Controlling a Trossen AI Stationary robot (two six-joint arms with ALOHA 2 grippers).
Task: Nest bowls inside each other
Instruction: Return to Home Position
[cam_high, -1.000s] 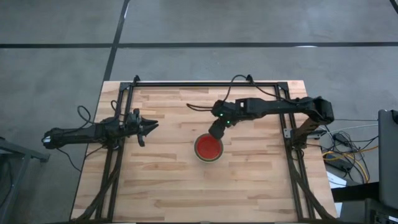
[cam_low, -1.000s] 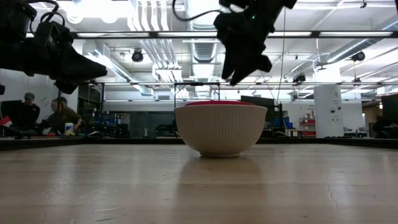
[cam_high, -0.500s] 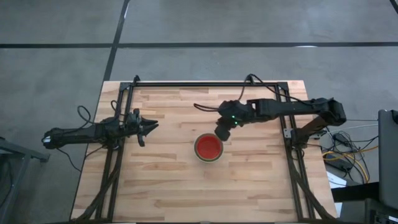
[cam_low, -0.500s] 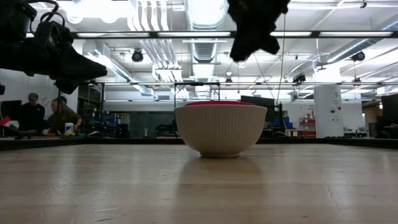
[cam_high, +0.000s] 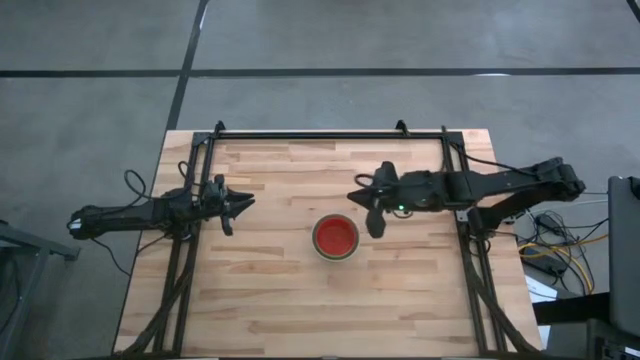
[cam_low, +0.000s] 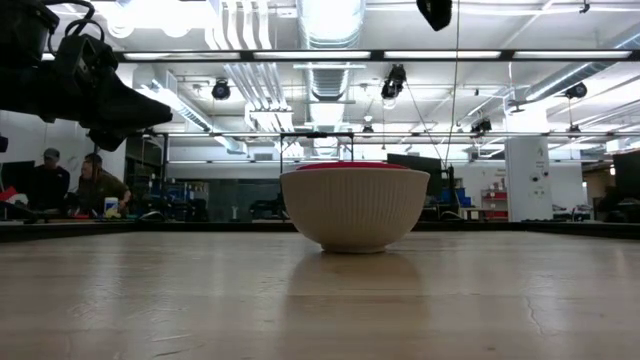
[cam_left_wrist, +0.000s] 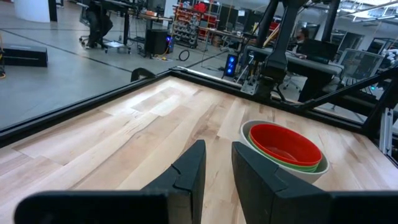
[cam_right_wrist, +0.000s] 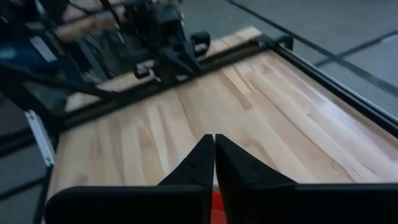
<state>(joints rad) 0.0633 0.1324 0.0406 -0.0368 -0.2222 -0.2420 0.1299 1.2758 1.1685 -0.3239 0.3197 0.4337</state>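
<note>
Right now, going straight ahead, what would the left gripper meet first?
Probably only the wooden table: the left gripper aims just past the nested stack of round plastic bowls, red on top; margin unclear.

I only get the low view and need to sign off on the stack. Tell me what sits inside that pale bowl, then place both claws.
Observer: The left wrist view shows a red bowl nested in a green bowl, which sits inside the pale bowl.
Operator: Now place the right claw.
Observer: From above, the right claw is just right of the pale bowl's rim, shut and empty.
Operator: And the left one.
Observer: The left claw waits at the left side of the table, open and holding nothing.
</note>
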